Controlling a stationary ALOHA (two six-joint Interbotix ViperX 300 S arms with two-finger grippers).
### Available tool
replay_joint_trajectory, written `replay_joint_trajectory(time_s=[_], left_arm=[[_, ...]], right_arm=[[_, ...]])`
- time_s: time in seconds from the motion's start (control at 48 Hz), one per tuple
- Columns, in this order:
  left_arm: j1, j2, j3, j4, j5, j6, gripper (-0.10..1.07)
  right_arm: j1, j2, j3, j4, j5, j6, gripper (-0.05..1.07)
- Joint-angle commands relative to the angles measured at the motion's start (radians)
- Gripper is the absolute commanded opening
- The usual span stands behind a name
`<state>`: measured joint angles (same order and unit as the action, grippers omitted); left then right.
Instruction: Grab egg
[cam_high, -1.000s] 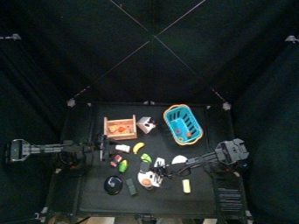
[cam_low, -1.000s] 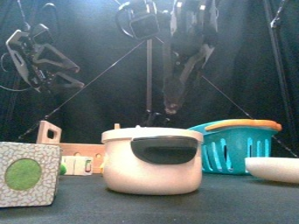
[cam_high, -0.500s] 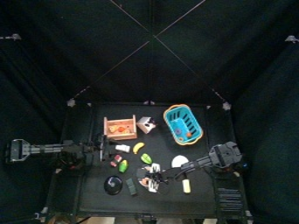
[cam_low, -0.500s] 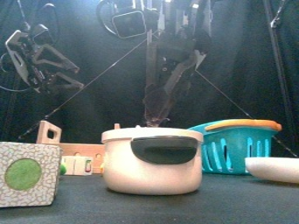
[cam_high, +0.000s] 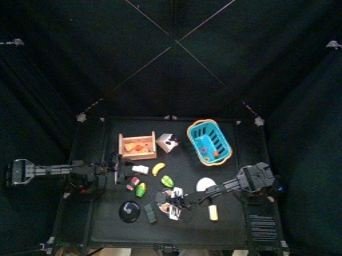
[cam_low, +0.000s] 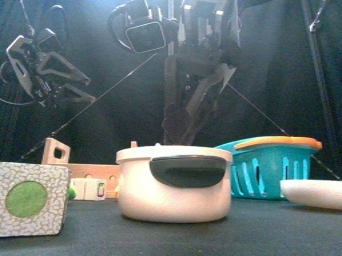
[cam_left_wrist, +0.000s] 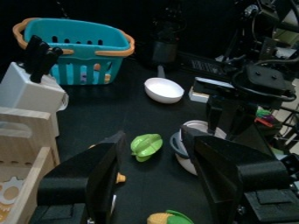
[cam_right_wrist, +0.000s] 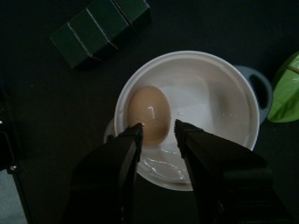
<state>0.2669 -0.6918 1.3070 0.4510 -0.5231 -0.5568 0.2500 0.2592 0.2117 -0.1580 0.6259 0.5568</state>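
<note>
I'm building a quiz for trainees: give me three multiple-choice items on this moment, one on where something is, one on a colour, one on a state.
1. Where is the egg?
A. in the basket
B. in the white pot
C. on the bare table

2. What colour is the basket?
A. teal with an orange rim
B. red
C. all white

3. How do the right gripper's jaws stand?
A. shut on the egg
B. open above the pot
C. shut on the basket's rim

Key: 1 B, the egg lies inside the pot. 2 A, the left wrist view shows it. 3 B, both jaws stand apart, the egg beyond them.
</note>
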Motion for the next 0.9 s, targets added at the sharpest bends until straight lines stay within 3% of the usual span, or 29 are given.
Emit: replay_joint_trajectory(time_s=[0.0,0.208,0.875], left_arm=[[0.0,0.002,-0.012,-0.002,-0.003,0.002,0.9],[0.0,0.003,-0.012,-0.002,-0.003,0.002,0.9],[0.006,0.002,-0.006,-0.002,-0.003,0.002,0.9]], right_arm=[[-0.008,-0.012,-0.028,0.002,-0.014,-0.002,0.79],[-0.012,0.009,-0.028,-0.003,-0.009,0.0,0.86],[-0.043,0.035,-0.028,-0.012,-0.005,-0.003,0.86]])
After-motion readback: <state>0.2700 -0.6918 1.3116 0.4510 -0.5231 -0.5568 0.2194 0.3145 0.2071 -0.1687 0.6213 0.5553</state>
